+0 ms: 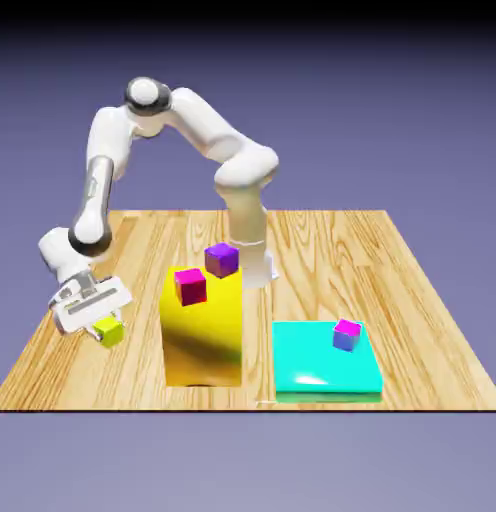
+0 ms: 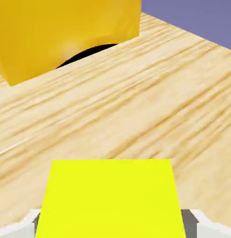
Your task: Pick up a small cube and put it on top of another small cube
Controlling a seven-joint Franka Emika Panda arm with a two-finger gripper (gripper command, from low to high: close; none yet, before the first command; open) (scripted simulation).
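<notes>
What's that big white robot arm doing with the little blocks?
The arm's pincer has closed on the small yellow-green cube, with a finger tip on each side. The pink-topped cube sits on the flat turquoise block, over on the exterior view's right. It has nothing on top of it, so the stacking isn't done. The tall yellow block stands between them.

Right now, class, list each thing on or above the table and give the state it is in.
Gripper: shut on the yellow-green cube
Yellow-green cube: held between the fingertips
Magenta-topped cube: resting on the turquoise slab, uncovered
Turquoise slab: lying flat
Tall yellow block: upright
Crimson-magenta cube: nothing on top
Purple cube: nothing on top
</notes>
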